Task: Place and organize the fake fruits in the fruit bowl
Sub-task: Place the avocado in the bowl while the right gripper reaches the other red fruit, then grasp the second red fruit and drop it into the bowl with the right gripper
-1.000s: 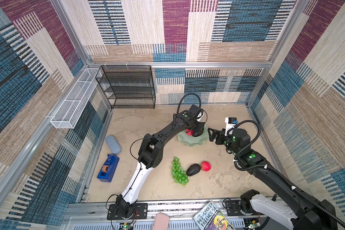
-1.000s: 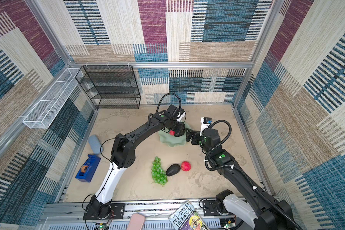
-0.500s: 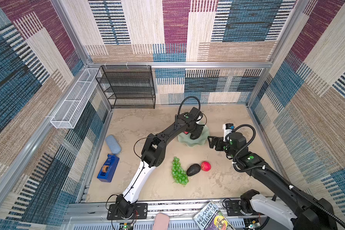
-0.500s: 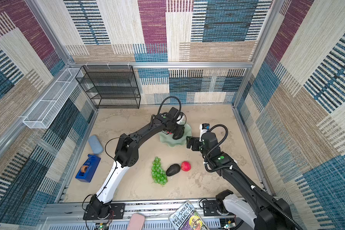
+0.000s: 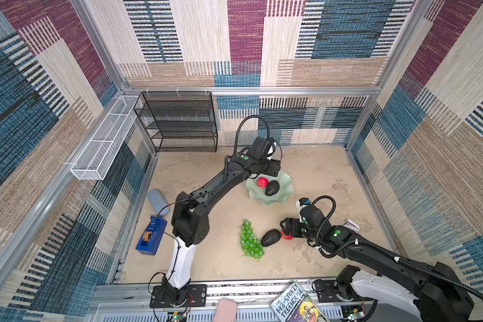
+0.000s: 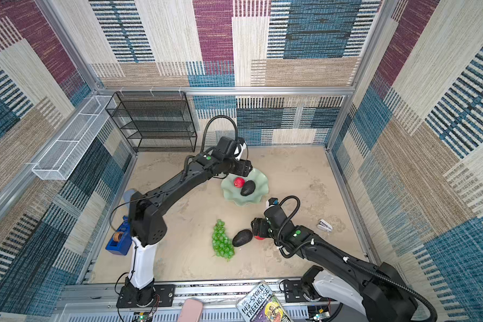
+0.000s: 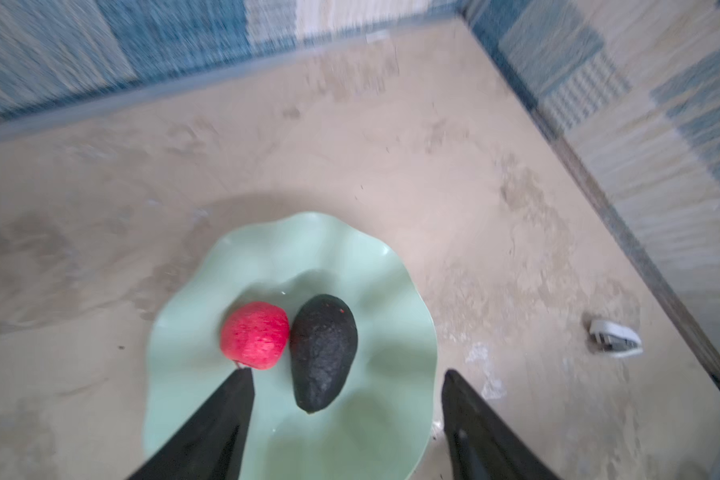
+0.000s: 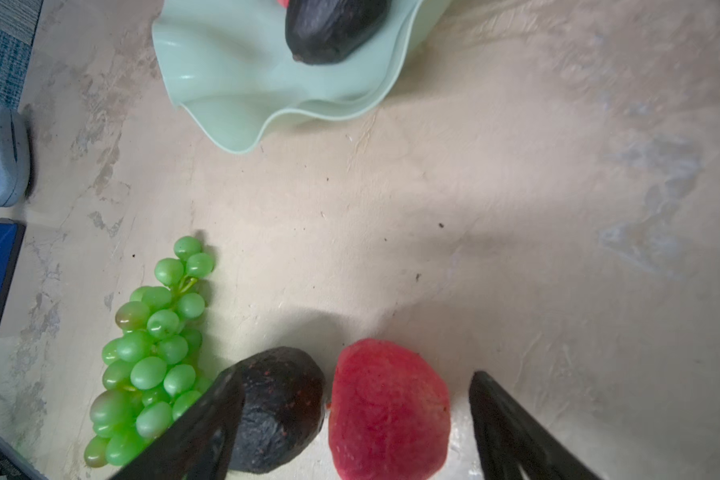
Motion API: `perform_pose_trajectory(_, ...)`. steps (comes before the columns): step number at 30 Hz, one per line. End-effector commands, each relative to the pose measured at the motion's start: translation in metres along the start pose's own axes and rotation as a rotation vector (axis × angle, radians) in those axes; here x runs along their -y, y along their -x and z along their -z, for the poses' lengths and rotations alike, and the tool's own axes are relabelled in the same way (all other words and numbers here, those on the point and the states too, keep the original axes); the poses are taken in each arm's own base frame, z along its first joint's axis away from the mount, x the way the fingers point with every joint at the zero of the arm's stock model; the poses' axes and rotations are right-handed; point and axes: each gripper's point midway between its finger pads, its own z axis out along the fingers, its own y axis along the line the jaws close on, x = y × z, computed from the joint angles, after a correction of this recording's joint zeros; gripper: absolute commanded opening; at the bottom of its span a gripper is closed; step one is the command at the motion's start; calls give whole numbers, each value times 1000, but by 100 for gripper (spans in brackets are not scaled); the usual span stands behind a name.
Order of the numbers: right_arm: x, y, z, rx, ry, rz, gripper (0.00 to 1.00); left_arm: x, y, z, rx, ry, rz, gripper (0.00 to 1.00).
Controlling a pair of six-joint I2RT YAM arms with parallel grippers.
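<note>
The mint-green fruit bowl (image 5: 269, 201) (image 6: 243, 202) (image 7: 371, 270) (image 8: 225, 83) holds a red fruit (image 5: 262, 182) (image 7: 254, 334) and a dark avocado (image 5: 272, 188) (image 7: 323, 349) (image 8: 333, 29) side by side. My left gripper (image 5: 273, 167) (image 6: 244, 168) (image 7: 344, 374) hovers over the bowl, open and empty. On the table lie green grapes (image 5: 250, 239) (image 8: 150, 353), a second avocado (image 5: 270, 237) (image 8: 283, 407) and a second red fruit (image 5: 287, 236) (image 8: 387, 407). My right gripper (image 5: 286, 228) (image 6: 255, 228) (image 8: 356, 372) is low over that pair, open, with the red fruit between its fingers and untouched.
A black wire rack (image 5: 179, 122) stands at the back left and a white mesh basket (image 5: 103, 145) hangs on the left wall. A blue tape dispenser (image 5: 151, 235) and grey-blue case (image 5: 158, 200) lie at the left. A small white clip (image 5: 352, 224) lies at the right.
My left gripper has opened and the avocado it carried now rests in the bowl. My right gripper has moved from beside the bowl down to the table's red fruit, jaws narrowing.
</note>
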Motion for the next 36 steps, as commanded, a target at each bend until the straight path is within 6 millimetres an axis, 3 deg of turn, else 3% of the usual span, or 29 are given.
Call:
perform_pose_trajectory(1,2,3,-5,25,-16,-56,84,-20,39,48,335,54,68,78)
perform_pose_trajectory(4,-1,-1,-12,7,-1,-58,82,-49,24,87,431,122,113,79)
perform_pose_trajectory(8,2,-10,-19,-19,-13,-68,77,-91,-22,119,407,256,159,80)
perform_pose_trajectory(13,5,-17,-24,-37,-16,-82,60,-130,-80,145,379,329,265,81)
perform_pose_trajectory(16,6,-10,-20,-13,-27,-79,53,-145,-104,153,375,330,330,82)
perform_pose_trajectory(18,4,7,-11,45,-53,-56,51,-149,-114,155,368,321,358,82)
perform_pose_trajectory(22,-10,64,12,189,-88,28,49,-145,-128,152,327,274,369,82)
perform_pose_trajectory(26,-32,121,17,306,-65,87,48,-137,-136,151,300,223,365,82)
perform_pose_trajectory(31,-56,195,-4,418,-42,172,48,-124,-144,152,281,141,347,82)
perform_pose_trajectory(36,-71,238,-49,416,-50,251,48,-115,-154,155,249,93,353,82)
